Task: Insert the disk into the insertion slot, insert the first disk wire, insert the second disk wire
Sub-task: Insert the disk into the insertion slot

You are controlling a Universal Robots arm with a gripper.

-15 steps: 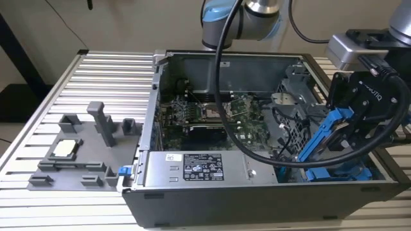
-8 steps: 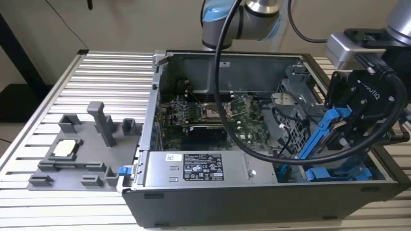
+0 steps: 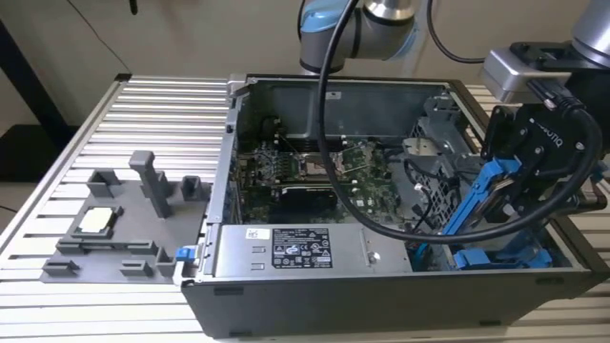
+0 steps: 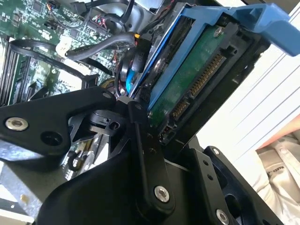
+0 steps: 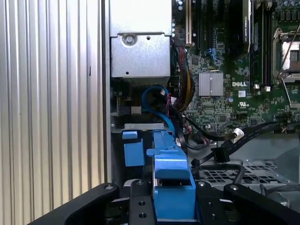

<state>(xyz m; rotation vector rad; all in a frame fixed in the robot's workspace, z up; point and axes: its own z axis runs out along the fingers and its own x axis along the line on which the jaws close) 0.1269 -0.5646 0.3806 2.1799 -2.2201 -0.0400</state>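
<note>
Clearly the risk sits at the lower right of the exterior view. The desk (image 3: 133,121) carries the open case (image 3: 381,304). The end effector (image 3: 507,187) hangs over the case's right end, closed on the disk (image 3: 476,200). It holds the disk on edge and tilted, with the lower end toward the slot (image 3: 510,259) but not seated in it.

Judging from that tilt, the disk could catch on a blue rail and jam or skew instead of sliding home. A hard push might then twist it in the grip.

The arm's thick black cable (image 3: 381,227) loops across the case just beside the disk. It could snag on the case wall or get pinched between disk and slot.

In the first wrist view a blue wire (image 5: 157,96) and black wires (image 5: 220,152) lie near the slot, and either could be trapped under the disk. The connector (image 4: 202,80), bare in the second wrist view, could scrape metal if the approach drifts.
</note>
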